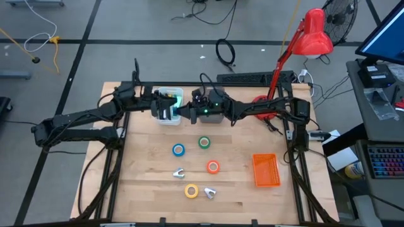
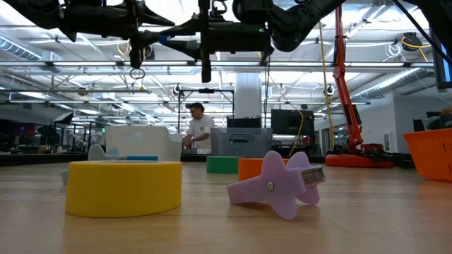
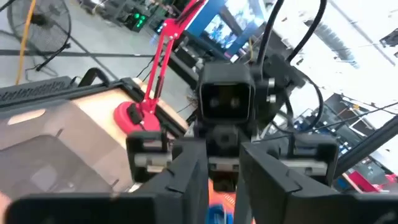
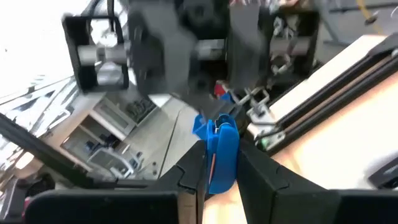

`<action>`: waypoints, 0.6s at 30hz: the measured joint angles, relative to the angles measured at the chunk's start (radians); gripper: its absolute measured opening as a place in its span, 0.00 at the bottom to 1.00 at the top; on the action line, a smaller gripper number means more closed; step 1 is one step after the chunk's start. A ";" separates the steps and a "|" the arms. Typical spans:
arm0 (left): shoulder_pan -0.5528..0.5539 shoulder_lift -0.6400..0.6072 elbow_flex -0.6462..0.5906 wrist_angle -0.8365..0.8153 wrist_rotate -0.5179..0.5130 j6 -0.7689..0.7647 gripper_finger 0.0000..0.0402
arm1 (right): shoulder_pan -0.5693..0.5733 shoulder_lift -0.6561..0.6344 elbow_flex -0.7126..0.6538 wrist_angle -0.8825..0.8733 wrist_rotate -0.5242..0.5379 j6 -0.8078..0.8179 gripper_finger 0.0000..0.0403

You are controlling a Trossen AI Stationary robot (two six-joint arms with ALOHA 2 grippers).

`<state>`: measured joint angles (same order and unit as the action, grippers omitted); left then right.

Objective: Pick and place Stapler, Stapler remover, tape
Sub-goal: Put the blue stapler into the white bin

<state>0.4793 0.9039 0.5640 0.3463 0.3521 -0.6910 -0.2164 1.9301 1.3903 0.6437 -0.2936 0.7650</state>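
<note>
Right wrist view shows the right pincer (image 4: pixel 221 148) squeezed on a blue stapler (image 4: pixel 224 162), which sticks up between its two dark fingers. From above, this pincer (image 1: pixel 193 113) hangs in the air just beside the white bin (image 1: pixel 165 117), on the side where the gray bin (image 1: pixel 214 117) sits. The left pincer (image 1: pixel 180 112) comes in over the white bin and meets the right one nose to nose. In the left wrist view a bit of blue shows low between the left pincer's (image 3: pixel 222 155) fingers. The view is blurry there, so I cannot tell if those fingers are touching the stapler or are a little apart.

Further from the white bin, toward the front edge of the table, lie the four tape rolls. The green tape (image 1: pixel 204 142) and the blue tape (image 1: pixel 178 150) are nearest to the bin. The orange tape (image 1: pixel 213 166) is a bit further, and the yellow tape (image 1: pixel 191 190) is furthest. One staple remover (image 1: pixel 179 173) lies between the blue and yellow rolls. Another staple remover (image 1: pixel 210 192) lies just beside the yellow roll. An orange basket (image 1: pixel 266 170) sits well apart from the white bin, past the tape rolls.
</note>
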 joint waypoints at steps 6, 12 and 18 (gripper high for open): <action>-0.001 0.001 0.000 0.012 0.030 0.005 0.10 | -0.004 -0.001 0.000 0.005 0.009 -0.017 0.15; 0.033 -0.002 0.000 -0.034 0.055 0.030 0.03 | -0.004 -0.001 0.000 0.010 0.006 -0.021 0.15; 0.088 -0.004 0.000 -0.062 0.095 -0.004 0.21 | -0.007 -0.001 0.000 0.010 0.009 -0.022 0.15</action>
<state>0.5676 0.9004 0.5640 0.2845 0.4471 -0.6955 -0.2236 1.9289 1.3899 0.6534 -0.2848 0.7427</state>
